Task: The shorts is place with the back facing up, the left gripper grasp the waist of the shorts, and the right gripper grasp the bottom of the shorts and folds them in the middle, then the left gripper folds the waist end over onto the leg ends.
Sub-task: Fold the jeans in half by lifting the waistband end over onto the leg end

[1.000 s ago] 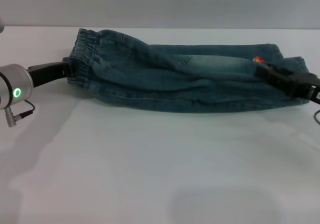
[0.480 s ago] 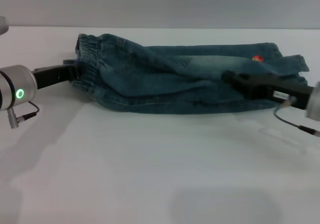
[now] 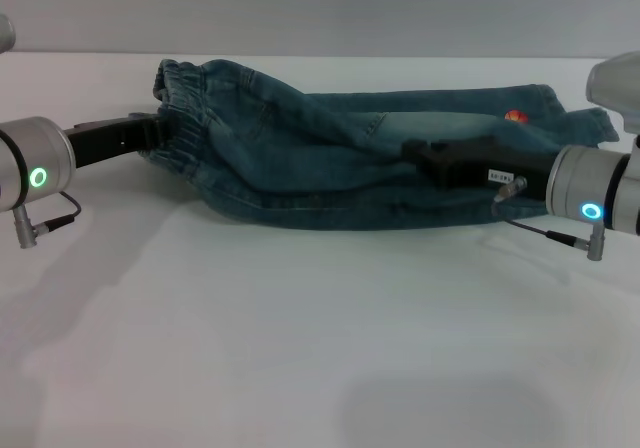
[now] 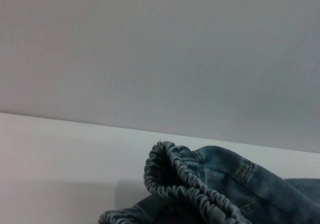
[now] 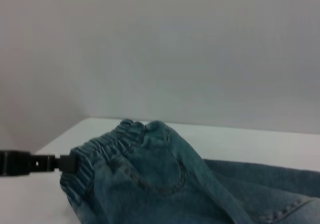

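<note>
My left claw (image 3: 152,134) is clamped on the waist (image 3: 180,118), left of frame, anchoring the shorts (image 3: 350,158); my right claw (image 3: 412,154), grip unclear, lies mid-frame.

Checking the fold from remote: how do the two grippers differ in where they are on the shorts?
The left gripper sits at the ruffled waist, at the shorts' edge; the right gripper reaches across the middle, away from the hems. The left arm glows green, the right blue. Both are black and low over the denim.

A plain white table (image 3: 300,368) meets a bare grey wall (image 3: 320,8) behind it.
</note>
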Motion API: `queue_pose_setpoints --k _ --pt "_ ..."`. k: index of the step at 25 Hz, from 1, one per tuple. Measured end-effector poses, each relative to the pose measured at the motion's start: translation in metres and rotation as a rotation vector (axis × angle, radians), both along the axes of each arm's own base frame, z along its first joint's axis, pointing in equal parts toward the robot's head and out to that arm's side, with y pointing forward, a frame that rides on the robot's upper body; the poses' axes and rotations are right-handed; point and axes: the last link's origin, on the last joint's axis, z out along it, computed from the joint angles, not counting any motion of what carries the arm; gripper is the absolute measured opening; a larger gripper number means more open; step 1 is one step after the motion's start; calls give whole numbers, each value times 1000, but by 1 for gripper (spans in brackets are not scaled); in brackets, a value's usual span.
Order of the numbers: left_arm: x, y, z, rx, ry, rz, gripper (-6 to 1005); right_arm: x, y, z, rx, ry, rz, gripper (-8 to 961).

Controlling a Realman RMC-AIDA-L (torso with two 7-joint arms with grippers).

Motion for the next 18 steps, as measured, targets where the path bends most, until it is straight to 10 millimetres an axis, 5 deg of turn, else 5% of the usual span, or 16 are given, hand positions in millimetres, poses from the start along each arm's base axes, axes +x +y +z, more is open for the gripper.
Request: queue_pose_setpoints --k 6,18 --pt "3 0 3 -1 -1 -11 106 7 8 2 52 -31 -51 0" --pt "-1 -3 5 3 -2 -7 106 46 22 38 277 -144 -204 3"
